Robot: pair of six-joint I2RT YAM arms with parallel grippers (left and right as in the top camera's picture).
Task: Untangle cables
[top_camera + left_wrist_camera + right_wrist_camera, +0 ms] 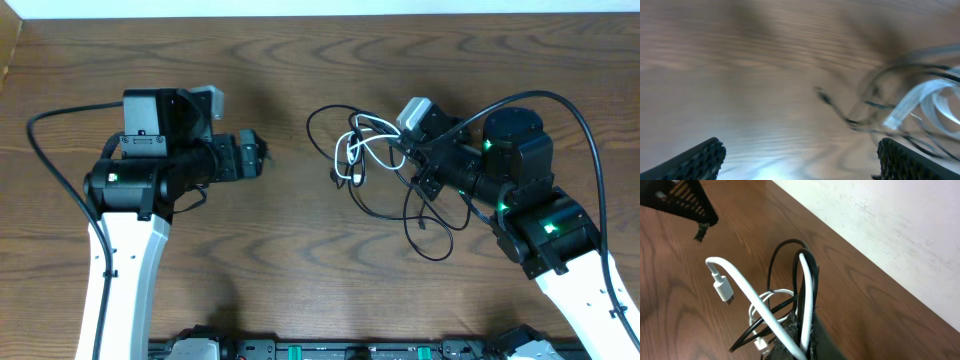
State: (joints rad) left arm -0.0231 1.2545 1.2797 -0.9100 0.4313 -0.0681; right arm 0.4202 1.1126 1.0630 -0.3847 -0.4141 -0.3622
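The cables lie in a tangle right of the table's centre: a white cord [357, 152] looped among thin black cords [425, 222]. My right gripper [405, 150] is shut on the bundle. The right wrist view shows the white cord [807, 295] and a black cord [788, 245] pinched between my right gripper's [802, 341] fingers, with a white plug [722, 288] hanging free to the left. My left gripper [262, 155] is open and holds nothing, a short way left of the tangle. In the left wrist view the blurred white cord [912, 102] and a black cord [840, 114] lie ahead of that gripper [800, 162], to the right.
The wooden table [300, 270] runs to a white wall [880, 225] behind the right arm. Thick black arm cables arc over each arm's outer side [45, 160] [595, 150]. Equipment lines the table's front edge [330, 350].
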